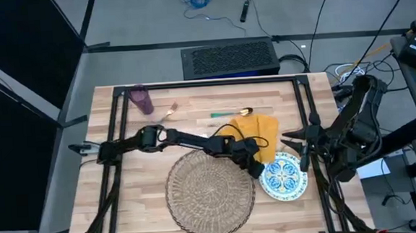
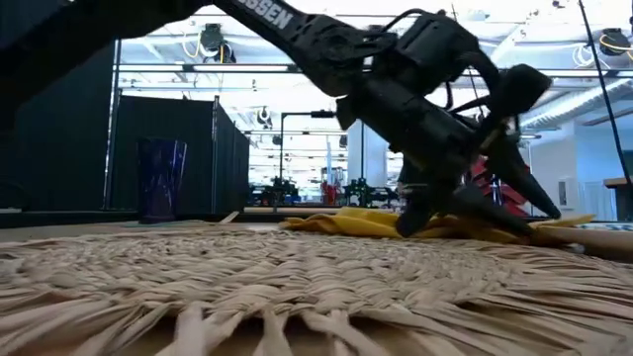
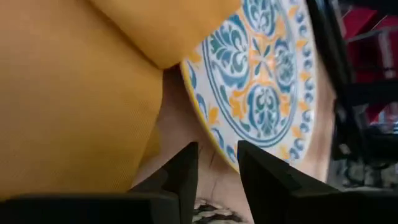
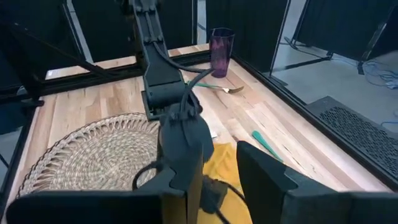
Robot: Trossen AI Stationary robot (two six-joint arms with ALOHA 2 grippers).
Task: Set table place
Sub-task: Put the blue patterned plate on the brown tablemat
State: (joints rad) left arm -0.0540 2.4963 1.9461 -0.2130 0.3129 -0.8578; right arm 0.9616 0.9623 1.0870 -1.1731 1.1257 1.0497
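The left arm's wrist covers part of the napkin [image 1: 256, 131] and the plate's [image 1: 282, 177] near edge from above, so the exact contact there is hard to make out. In the level view the plate is hidden behind the arm and the placemat [image 1: 211, 187].

The left gripper [image 3: 216, 163] has its jaws spread slightly, holding nothing; between and just beyond them lies bare tabletop [image 1: 193, 103], with the plate's rim just ahead to one side and the mustard-yellow napkin's fold to the other. The napkin overlaps the plate's edge. The plate is white with teal and orange floral scrolls. The woven straw placemat lies just behind the jaws.

The right gripper [image 4: 214, 168] waits near the tabletop's right rail, jaws spread and empty.

Well beyond the left jaws stand the purple cup [image 1: 142, 100] and gold-and-teal cutlery [image 1: 231, 113].
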